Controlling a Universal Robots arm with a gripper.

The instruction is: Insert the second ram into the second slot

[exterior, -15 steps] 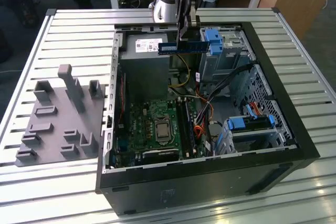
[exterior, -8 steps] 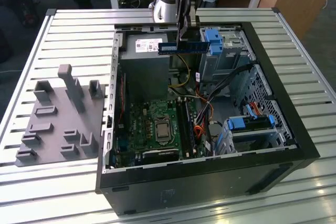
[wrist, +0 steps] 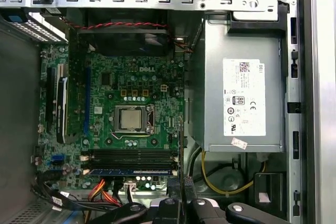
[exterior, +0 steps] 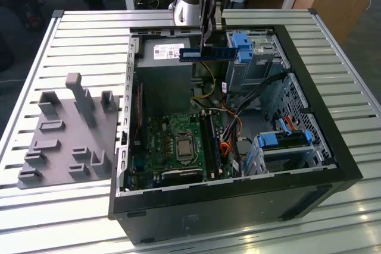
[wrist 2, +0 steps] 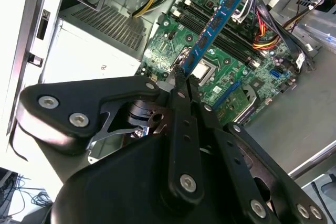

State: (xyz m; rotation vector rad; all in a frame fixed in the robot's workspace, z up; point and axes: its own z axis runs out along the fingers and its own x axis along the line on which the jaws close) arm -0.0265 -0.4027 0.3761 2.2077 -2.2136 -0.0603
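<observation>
Doing this step well looks to hinge on alignment. The thin, flat blue circuit-board memory stick (exterior: 205, 54) must sit with its long edge parallel to the dark memory slots (exterior: 212, 144) and its notch matched to the slot's key. It then has to go straight down under even pressure at both ends, so that it seats without tilting.

As it hangs now, its length runs left to right in the exterior view while the slots run near to far, so I judge it to lie crosswise to them. It is also high above the slots and farther back, over the far part of the open black computer case (exterior: 238, 215). There it hangs mostly over the gap beside the grey metal power supply box (exterior: 164, 78), just left of a chunky light-blue plastic latch (exterior: 243, 46). The case rests on a slatted metal table (exterior: 89, 34).

The black two-fingered pincer (wrist 2: 181, 73) is pressed together on the stick, pinching its flat faces with almost no gap. In the second wrist view the stick (wrist 2: 216, 20) reaches away from the fingertips over the green motherboard (wrist 2: 168, 40). It touches nothing else that I can see.

In the first wrist view a narrow blue strip (wrist: 131, 171) lies along one of the slots and looks like a stick already seated. The free slot beside it is probably the one meant.
</observation>
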